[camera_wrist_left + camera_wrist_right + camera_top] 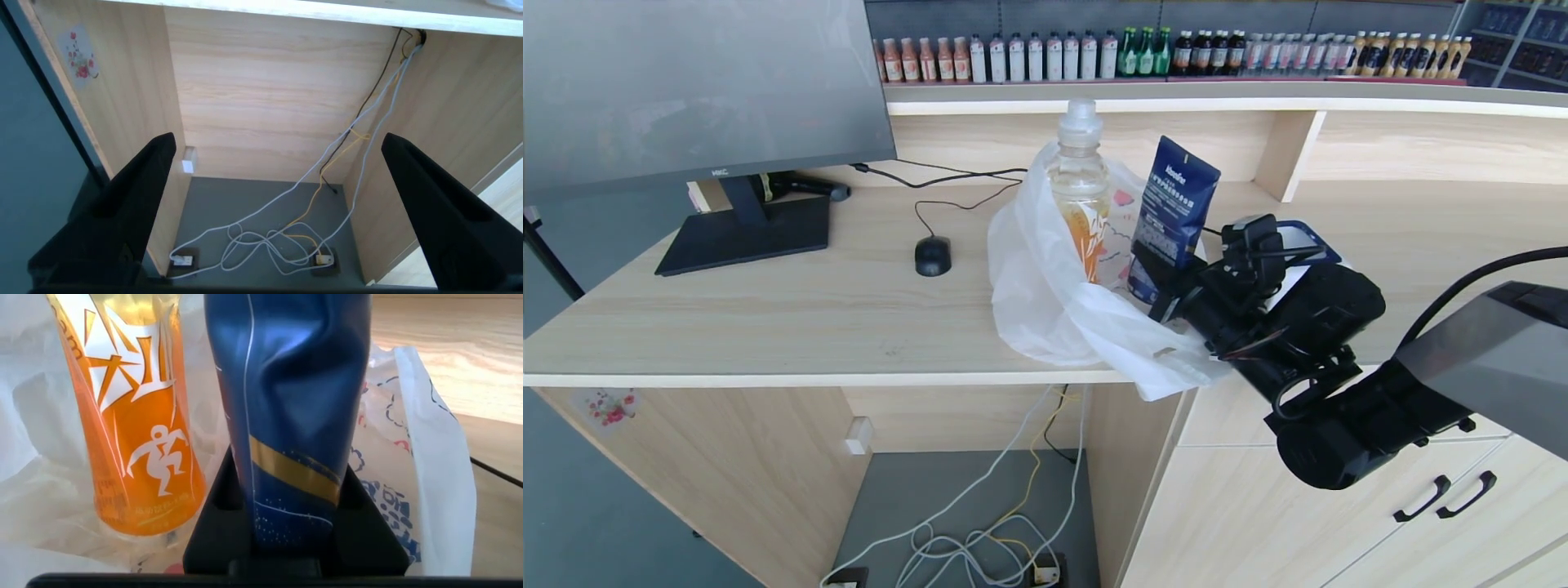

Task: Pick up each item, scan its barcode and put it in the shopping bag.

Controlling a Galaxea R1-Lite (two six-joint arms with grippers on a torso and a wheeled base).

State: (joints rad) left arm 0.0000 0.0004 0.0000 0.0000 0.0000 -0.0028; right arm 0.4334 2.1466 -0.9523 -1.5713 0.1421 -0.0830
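My right gripper [1164,282] is shut on a dark blue pouch [1174,214], holding it upright over the rim of the white plastic shopping bag [1058,314] on the counter. In the right wrist view the blue pouch [286,416] stands squeezed between the black fingers [214,508]. A clear bottle with an orange label [1081,184] stands inside the bag, just left of the pouch; the bottle [135,416] is close beside it. My left gripper [278,212] hangs open below the counter, facing the cable-strewn floor recess.
A monitor [698,90] on its stand and a black mouse [933,255] sit on the wooden counter [768,327] to the left. A blue-edged object [1307,237] lies behind my right arm. Drink bottles line the back shelf [1176,53]. Drawers [1445,498] are at lower right.
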